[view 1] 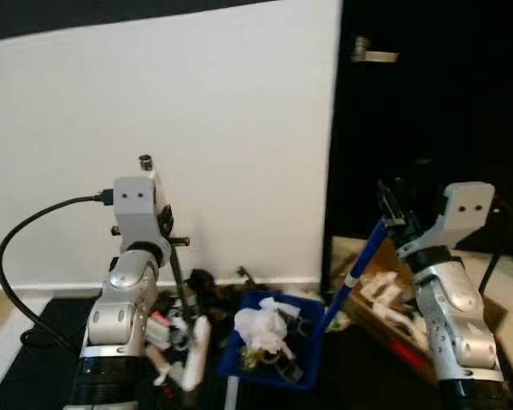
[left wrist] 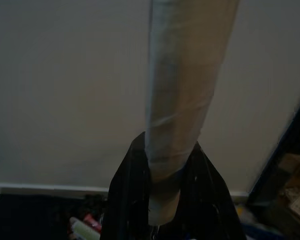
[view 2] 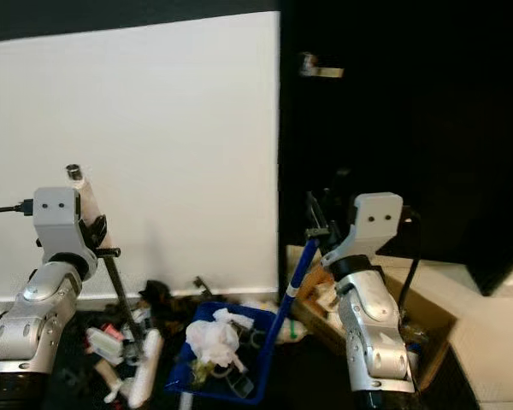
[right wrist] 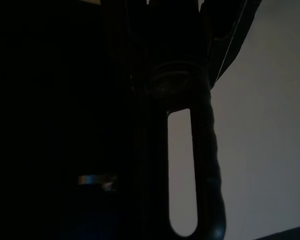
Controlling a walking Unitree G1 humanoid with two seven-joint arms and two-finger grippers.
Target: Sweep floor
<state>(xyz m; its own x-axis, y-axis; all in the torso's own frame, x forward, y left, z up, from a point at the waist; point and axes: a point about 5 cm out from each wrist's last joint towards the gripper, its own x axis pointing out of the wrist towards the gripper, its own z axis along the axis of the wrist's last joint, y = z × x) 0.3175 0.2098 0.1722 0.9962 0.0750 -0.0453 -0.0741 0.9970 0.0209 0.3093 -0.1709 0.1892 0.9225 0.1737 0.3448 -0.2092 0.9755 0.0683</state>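
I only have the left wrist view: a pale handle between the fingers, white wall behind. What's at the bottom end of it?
Observer: A white broom head, resting on the dark floor among scattered litter, left of the blue dustpan.
Operator: Anything in the dustpan?
Observer: Yes, crumpled white paper and small dark scraps.
Operator: Who's holding the pan?
Observer: The right gripper is shut on its blue handle, which slants up from the pan.
Operator: What's on the right side?
Observer: A cardboard box behind the right arm, in front of a dark door.
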